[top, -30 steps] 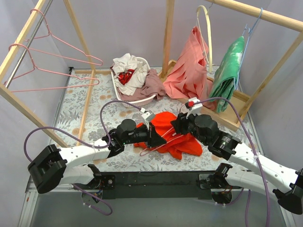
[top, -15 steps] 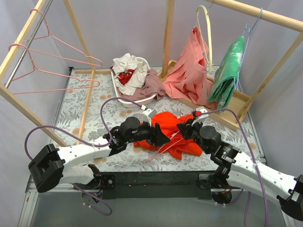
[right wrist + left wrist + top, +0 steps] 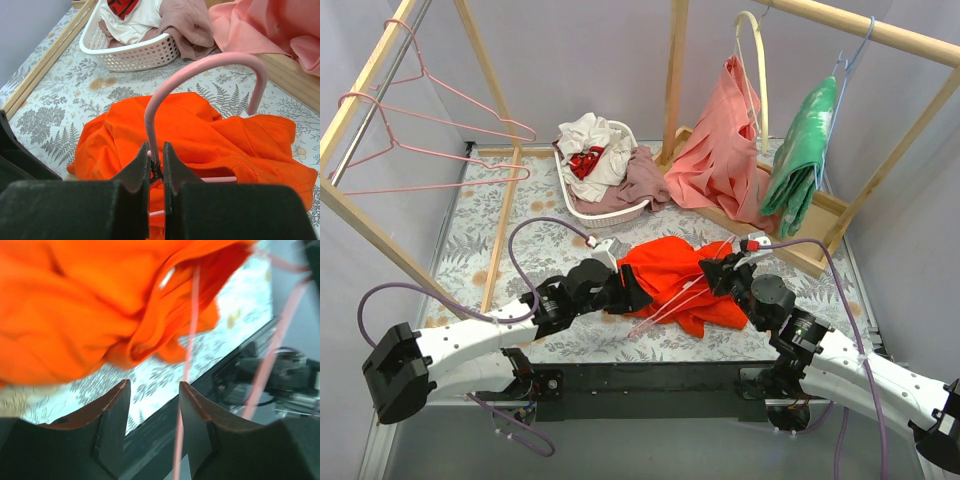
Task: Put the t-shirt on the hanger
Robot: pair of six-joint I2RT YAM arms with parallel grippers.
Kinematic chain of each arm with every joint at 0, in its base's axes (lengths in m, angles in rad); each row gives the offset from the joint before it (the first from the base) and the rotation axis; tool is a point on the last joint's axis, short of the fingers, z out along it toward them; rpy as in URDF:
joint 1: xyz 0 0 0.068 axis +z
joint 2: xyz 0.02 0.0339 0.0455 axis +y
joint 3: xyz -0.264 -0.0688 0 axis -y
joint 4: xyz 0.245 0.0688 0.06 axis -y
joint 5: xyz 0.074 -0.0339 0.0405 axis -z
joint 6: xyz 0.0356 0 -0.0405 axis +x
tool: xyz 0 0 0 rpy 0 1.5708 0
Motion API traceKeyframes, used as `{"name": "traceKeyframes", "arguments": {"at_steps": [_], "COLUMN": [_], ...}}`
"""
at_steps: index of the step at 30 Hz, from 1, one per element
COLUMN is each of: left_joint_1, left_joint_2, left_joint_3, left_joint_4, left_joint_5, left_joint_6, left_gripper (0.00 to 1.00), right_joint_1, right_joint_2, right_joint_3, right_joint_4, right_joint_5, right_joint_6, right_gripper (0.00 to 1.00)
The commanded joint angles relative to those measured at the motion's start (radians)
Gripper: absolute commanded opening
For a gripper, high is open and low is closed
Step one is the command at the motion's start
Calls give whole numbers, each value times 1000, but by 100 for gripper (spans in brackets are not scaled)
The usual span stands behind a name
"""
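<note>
Orange t-shirt [image 3: 665, 272] lies crumpled on floral bench [image 3: 460, 240], centre-front, just this side of white basket [image 3: 607, 213] (laundry heaped in it). Pink hanger [image 3: 200, 67]: neck pinched tight in R jaws, hook upright over the shirt, rest of the wire running across over the shirt and out past its front-left edge. L jaws part-open w/ nothing between, at shirt's left edge. Wire passes by one finger, poss. touching, too blurry to tell.
</note>
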Motion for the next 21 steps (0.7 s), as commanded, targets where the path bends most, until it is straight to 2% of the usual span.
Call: {"name": "traceKeyframes", "arguments": {"at_steps": [1,10,15,21], "left_joint_1": [-48,-105,-105,-105], "left_joint_2": [67,182,185,254], "left_joint_3": [-11,4,-45,-36], "left_joint_4": [-62,13,159,173], "left_joint_5": [-69,-188,-250,-247], "left_joint_6": [-102,-182,-213,-221], "left_gripper": [43,43,41,32], "right_joint_1": [3,4,6,6], "right_joint_2": [9,-9,-7,-1], "right_joint_3": [14,25,31,56], "right_joint_4": [69,64,63,18], "right_joint_5": [56,84,86,116], "right_joint_6": [22,10,16,16], "right_gripper": [1,1,1,1]}}
